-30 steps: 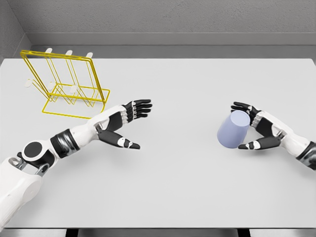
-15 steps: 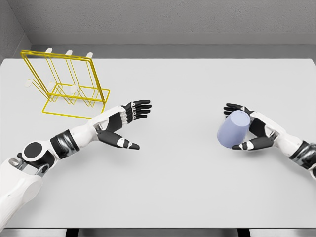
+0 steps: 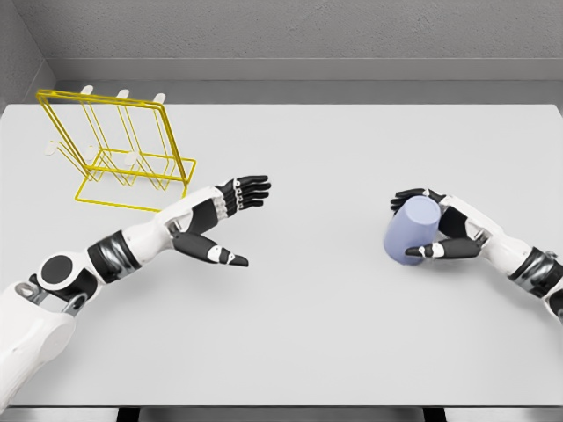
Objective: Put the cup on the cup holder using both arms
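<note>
A pale blue cup (image 3: 411, 229) stands tilted on the white table (image 3: 317, 325) at the right. My right hand (image 3: 420, 224) wraps it, fingers over the top and thumb in front, grasping it. The yellow wire cup holder (image 3: 119, 154) with white-tipped pegs stands at the back left. My left hand (image 3: 236, 220) hovers open over the table's middle left, fingers spread, just right of the holder's base and holding nothing.
A grey wall runs behind the table's far edge. The table's front edge lies near the bottom of the view.
My right hand has closed around the cup and shifted it slightly left. The left arm has barely moved.
</note>
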`<action>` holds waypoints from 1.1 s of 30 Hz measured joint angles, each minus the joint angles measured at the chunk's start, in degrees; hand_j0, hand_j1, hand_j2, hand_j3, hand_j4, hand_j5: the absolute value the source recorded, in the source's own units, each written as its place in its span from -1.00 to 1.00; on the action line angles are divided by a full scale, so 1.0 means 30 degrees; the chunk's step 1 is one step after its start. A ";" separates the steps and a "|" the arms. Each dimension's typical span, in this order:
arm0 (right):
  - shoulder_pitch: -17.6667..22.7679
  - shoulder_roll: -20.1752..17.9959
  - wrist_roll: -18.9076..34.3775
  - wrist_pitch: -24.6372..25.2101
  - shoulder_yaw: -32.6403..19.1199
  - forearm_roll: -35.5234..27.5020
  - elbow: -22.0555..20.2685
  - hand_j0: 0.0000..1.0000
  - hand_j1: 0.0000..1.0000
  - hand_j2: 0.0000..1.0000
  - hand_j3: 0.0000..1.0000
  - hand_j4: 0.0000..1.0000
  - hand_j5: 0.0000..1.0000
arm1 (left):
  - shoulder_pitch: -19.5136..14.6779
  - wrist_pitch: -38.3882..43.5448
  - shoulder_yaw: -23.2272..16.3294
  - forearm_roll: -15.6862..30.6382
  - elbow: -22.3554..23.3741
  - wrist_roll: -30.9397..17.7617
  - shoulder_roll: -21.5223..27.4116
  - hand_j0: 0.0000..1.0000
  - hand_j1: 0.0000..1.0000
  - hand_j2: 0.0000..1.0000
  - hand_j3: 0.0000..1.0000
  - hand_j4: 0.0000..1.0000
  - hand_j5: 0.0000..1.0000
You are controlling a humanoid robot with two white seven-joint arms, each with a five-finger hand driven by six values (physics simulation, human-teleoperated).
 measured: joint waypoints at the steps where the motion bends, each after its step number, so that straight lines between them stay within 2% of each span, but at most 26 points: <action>1: -0.0088 0.0004 -0.0001 -0.0001 0.0000 0.0006 0.0027 0.24 0.24 0.24 0.24 0.24 0.24 | 0.0117 -0.0013 -0.0011 -0.0032 0.0000 0.0000 -0.0022 1.00 1.00 1.00 1.00 1.00 1.00; 5: -0.0176 0.0011 -0.0021 0.0001 -0.0011 0.0026 0.0114 0.18 0.18 0.18 0.18 0.18 0.18 | 0.0176 -0.0012 -0.0029 -0.0089 0.0000 0.0018 -0.0090 1.00 1.00 1.00 1.00 1.00 1.00; 17: -0.0820 -0.0039 -0.0023 0.0003 -0.0072 0.0048 -0.0054 0.18 0.18 0.18 0.18 0.18 0.18 | 0.0234 0.0057 -0.0035 -0.0158 0.0050 0.0054 -0.0237 1.00 1.00 1.00 1.00 1.00 1.00; 25: -0.1084 0.0023 -0.0022 0.0001 -0.0058 0.0247 -0.0956 0.19 0.19 0.19 0.19 0.19 0.19 | 0.0498 0.0116 -0.0017 -0.0153 0.0029 0.0100 -0.0294 1.00 1.00 1.00 1.00 1.00 1.00; 33: -0.1376 0.0741 -0.0019 -0.0002 -0.0047 0.0362 -0.1771 0.19 0.19 0.19 0.19 0.19 0.19 | 0.0498 -0.0147 0.0059 -0.0170 -0.0161 0.0091 -0.0247 1.00 1.00 1.00 1.00 1.00 1.00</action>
